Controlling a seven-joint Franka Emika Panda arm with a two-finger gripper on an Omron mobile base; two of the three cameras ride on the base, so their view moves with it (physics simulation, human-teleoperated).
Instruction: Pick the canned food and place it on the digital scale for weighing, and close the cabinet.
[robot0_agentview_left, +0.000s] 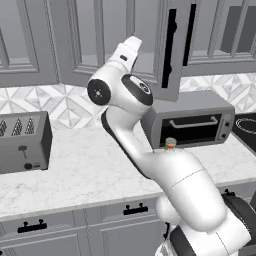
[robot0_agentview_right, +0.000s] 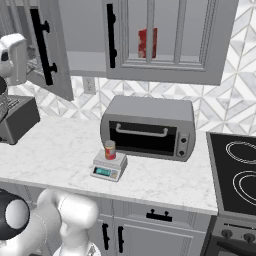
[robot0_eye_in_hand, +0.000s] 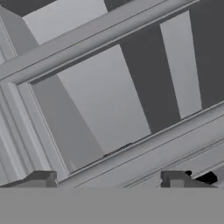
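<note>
The canned food (robot0_agentview_right: 110, 149), a short red-labelled can, stands upright on the digital scale (robot0_agentview_right: 108, 168), in front of the toaster oven's left end. Its top (robot0_agentview_left: 170, 143) peeks over my arm in the left base view. The cabinet's left door (robot0_agentview_right: 59, 60) hangs open, its long black handle (robot0_agentview_right: 42, 44) facing outward. The right door (robot0_agentview_right: 165, 35) is closed. My gripper (robot0_agentview_left: 133, 44) is raised against the outer face of the open door (robot0_agentview_left: 100, 35). In the hand view the gripper (robot0_eye_in_hand: 109, 179) is open, close to the door's panel (robot0_eye_in_hand: 100, 96), with nothing between the fingers.
A grey toaster oven (robot0_agentview_right: 148, 128) stands behind the scale. Inside the cabinet is a red box (robot0_agentview_right: 147, 42). A toaster (robot0_agentview_left: 23, 142) sits at the counter's left, and a black cooktop (robot0_agentview_right: 234, 167) lies at the right. Lower drawers (robot0_agentview_left: 37, 227) run under the counter.
</note>
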